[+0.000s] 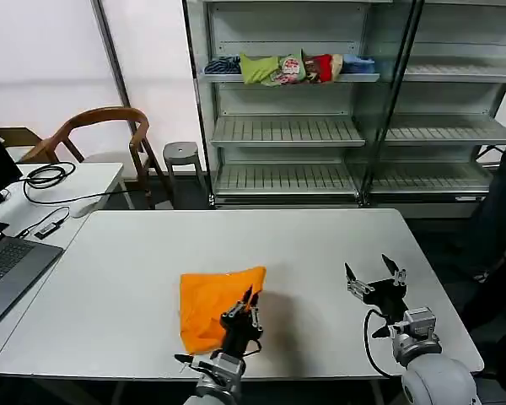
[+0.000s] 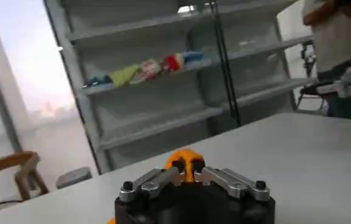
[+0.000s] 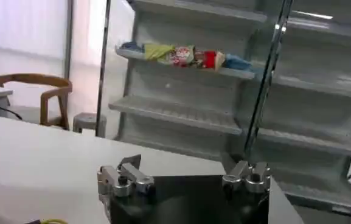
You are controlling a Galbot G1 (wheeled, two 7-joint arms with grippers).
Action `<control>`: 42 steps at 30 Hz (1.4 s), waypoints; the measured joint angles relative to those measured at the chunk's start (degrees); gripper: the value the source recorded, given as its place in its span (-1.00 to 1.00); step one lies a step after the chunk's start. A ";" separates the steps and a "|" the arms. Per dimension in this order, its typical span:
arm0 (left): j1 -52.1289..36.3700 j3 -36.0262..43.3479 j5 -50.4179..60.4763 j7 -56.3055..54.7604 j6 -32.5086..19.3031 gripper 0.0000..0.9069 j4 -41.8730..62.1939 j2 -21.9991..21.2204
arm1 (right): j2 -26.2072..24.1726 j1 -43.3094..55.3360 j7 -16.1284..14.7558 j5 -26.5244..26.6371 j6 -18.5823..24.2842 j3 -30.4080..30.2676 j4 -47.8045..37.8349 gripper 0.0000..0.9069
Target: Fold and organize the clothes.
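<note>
Left gripper, low and centre in the head view, is clenched on the orange T-shirt — hanging in the air at the table's near edge. Right gripper, lower right, hangs released and idle. Placing remains — bare tabletop lies open on every side, though the front edge is close.

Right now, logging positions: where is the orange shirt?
Head view: the shirt hangs in the air near the table's front edge, left of centre, pinched by the left hand.
</note>
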 measured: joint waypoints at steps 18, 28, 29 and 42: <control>-7.94 3.14 -1.23 1.36 0.21 -0.96 6.69 -0.09 | 1.15 1.32 -0.57 -0.24 0.60 0.66 -0.82 1.00; -10.62 3.94 -6.94 0.97 -0.48 1.00 9.04 -0.89 | 2.09 1.71 -0.90 -0.28 0.90 1.05 -0.72 1.00; -10.65 4.17 -7.70 1.02 -0.76 1.00 9.10 -1.04 | 2.06 1.65 -0.98 -0.27 0.97 1.13 -0.81 1.00; -12.03 5.89 -15.89 3.42 -5.03 1.00 6.88 -2.04 | 2.01 1.66 -1.30 -0.63 1.42 1.88 -0.83 1.00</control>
